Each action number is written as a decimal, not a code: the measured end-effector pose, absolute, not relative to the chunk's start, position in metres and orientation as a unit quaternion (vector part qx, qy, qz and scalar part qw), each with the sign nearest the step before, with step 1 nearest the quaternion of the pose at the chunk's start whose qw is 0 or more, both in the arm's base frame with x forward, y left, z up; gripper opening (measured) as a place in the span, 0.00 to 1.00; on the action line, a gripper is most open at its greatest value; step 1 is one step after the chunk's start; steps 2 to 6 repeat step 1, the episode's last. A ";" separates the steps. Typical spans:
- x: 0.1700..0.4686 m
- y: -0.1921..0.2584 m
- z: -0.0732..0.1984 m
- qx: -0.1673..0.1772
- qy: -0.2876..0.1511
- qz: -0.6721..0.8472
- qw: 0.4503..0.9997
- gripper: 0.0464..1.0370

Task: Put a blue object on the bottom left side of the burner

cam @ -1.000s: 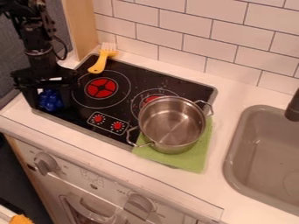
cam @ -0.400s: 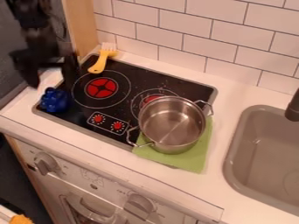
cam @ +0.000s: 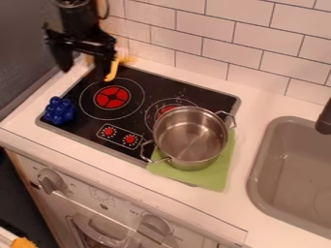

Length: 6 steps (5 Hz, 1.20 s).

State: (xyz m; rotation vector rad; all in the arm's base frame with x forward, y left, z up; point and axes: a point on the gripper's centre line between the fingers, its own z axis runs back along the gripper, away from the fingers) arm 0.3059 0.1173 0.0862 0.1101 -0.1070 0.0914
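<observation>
My gripper (cam: 82,68), upper left of frame, fingers spread wide, nothing between them. Blue object (cam: 60,110) sits on stovetop's (cam: 139,80) left corner, clear of gripper.

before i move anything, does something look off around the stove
The steel pot sits off-center from the right burner, with a green cloth at least partly under it, which looks odd on a cooktop. Pale specks behind the pot could be crumbs or scratches.

The black arm (cam: 76,22) has a thin cable (cam: 106,10) and tapering fingers (cam: 61,56).
</observation>
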 end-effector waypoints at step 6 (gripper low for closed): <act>0.310 0.105 0.068 0.046 -0.033 0.012 0.998 0.96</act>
